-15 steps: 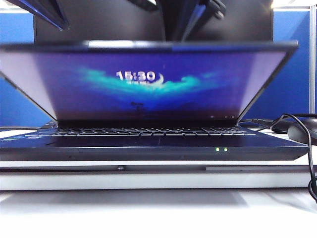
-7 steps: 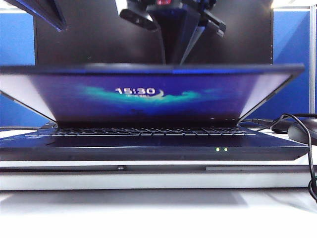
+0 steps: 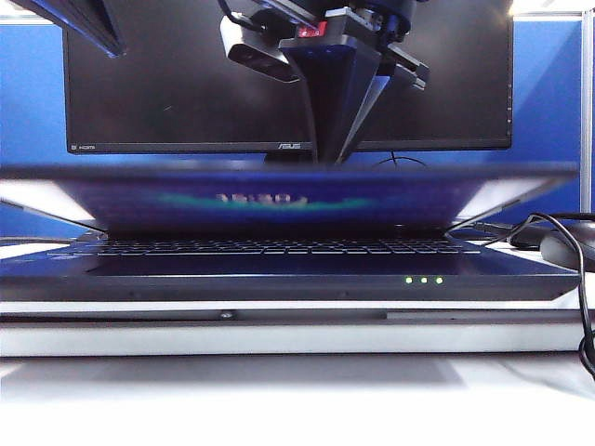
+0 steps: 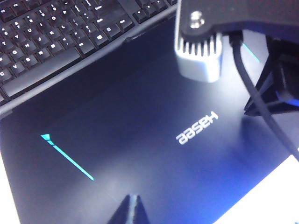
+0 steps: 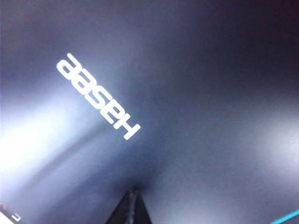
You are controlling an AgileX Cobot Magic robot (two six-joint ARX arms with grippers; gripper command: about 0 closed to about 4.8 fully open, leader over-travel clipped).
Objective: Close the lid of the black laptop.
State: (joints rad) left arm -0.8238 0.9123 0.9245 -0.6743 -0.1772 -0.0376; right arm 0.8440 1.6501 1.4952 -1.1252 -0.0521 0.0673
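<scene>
Lid (image 3: 279,190) lower than before, nearly shut, right gripper (image 5: 134,205) pressed together atop, left gripper (image 4: 131,210) pressed together above.

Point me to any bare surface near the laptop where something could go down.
Free: the white table strip in front of the black laptop. Crowded: right side holds a mouse and cables. The right gripper presses the lid; the left gripper sits near the lid's outer face.

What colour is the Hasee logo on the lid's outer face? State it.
White, on the lid; the Hasee logo shows best in the right wrist view.
</scene>
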